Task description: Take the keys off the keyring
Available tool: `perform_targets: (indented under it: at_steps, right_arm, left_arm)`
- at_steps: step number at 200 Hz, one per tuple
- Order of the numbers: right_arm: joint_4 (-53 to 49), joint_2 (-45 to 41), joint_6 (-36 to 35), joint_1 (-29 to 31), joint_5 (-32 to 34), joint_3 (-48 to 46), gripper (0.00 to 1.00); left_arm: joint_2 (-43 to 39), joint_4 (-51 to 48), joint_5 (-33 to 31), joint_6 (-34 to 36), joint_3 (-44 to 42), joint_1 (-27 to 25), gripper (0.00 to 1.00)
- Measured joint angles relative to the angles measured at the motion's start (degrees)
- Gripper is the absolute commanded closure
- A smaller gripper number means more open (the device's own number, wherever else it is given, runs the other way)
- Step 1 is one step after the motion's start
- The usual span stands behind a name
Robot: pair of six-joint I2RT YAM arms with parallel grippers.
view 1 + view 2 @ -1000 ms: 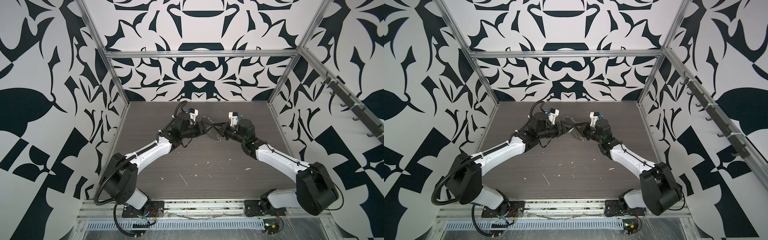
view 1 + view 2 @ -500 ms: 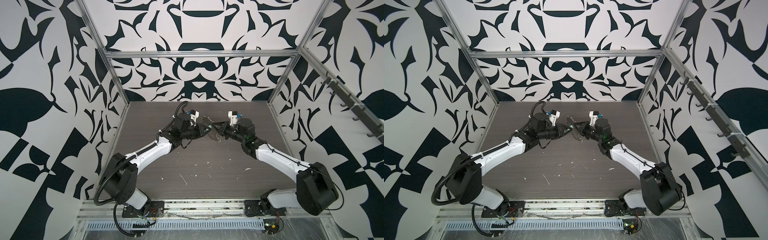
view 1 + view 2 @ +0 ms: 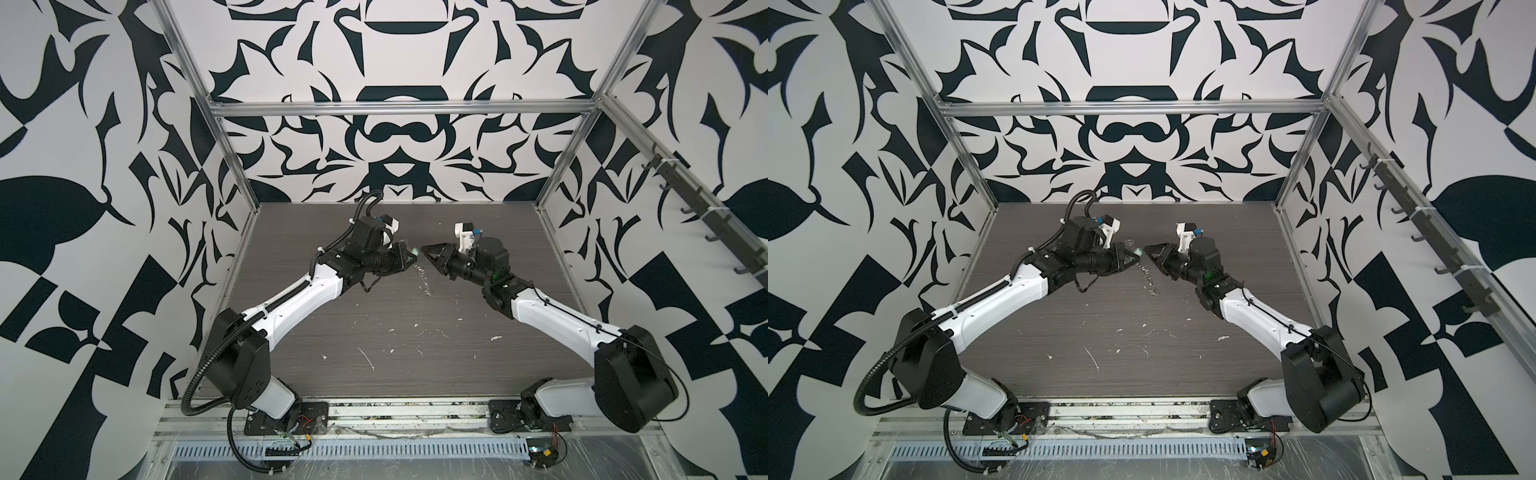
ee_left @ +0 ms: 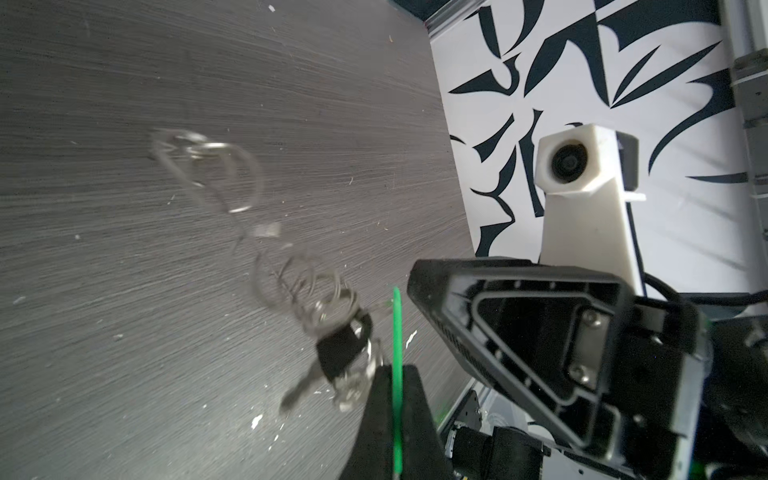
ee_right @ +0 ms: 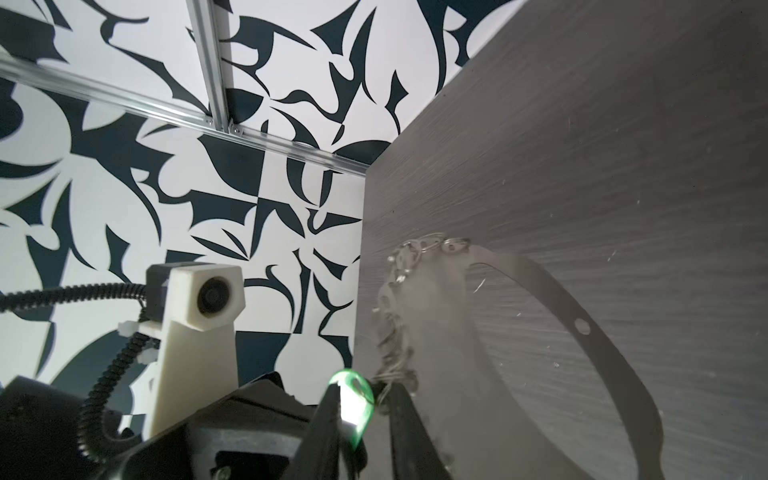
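My left gripper (image 4: pixel 395 374) is shut on the bright green tag (image 4: pixel 397 324) of the keys, seen edge-on between its pads. The small dark key (image 4: pixel 338 357) hangs beside the fingertips. From it the keyring (image 4: pixel 307 291) trails off as a blurred string of small silver rings over the table. In both top views the left gripper (image 3: pixel 409 255) (image 3: pixel 1133 257) and right gripper (image 3: pixel 426 249) (image 3: pixel 1148 251) face each other tip to tip, a little apart. In the right wrist view the right gripper (image 5: pixel 365 419) is open around the green tag (image 5: pixel 353 399). The rings (image 5: pixel 395 332) and a blurred wide loop (image 5: pixel 602 353) hang beyond.
The dark wood-grain table (image 3: pixel 374 332) carries small pale scraps and scratches (image 3: pixel 368 359). Patterned walls with metal frame posts (image 3: pixel 232 174) close in the back and both sides. A rail of hooks (image 3: pixel 706 216) runs along the right wall.
The left gripper has closed on the green tag. The right gripper has opened, letting go of the ring, and the two grippers have drawn slightly apart. The rings now swing loose, blurred.
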Motion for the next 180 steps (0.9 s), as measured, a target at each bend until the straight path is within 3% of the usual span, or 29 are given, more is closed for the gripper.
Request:
perform_targets:
  at_steps: [37,63,94,132,160,180]
  right_arm:
    - [-1.9,-4.1,-1.4,0.0,-0.6,0.0,0.58]
    - [-6.4,-8.4,-9.5,0.0,-1.3,0.1,0.55]
    - [-13.2,-16.0,-27.3,0.0,-0.4,0.2,0.48]
    - [-10.9,-27.0,-51.9,0.0,0.4,-3.1,0.43]
    - [-11.3,-28.6,-68.2,0.0,-1.1,-4.1,0.43]
    - [-13.4,-26.9,-75.8,0.0,-4.0,-3.8,0.46]
  left_arm:
    - [0.0,-6.3,-0.7,1.4,5.0,0.3,1.00]
    - [0.1,-11.8,0.6,2.3,9.6,0.5,1.00]
    - [1.7,-21.0,2.1,5.3,18.8,0.6,1.00]
    - [3.8,-33.7,1.5,9.7,27.9,0.6,1.00]
    - [5.5,-42.2,-0.7,12.7,33.3,0.6,1.00]
    - [5.9,-46.9,-2.1,14.2,35.7,0.6,1.00]
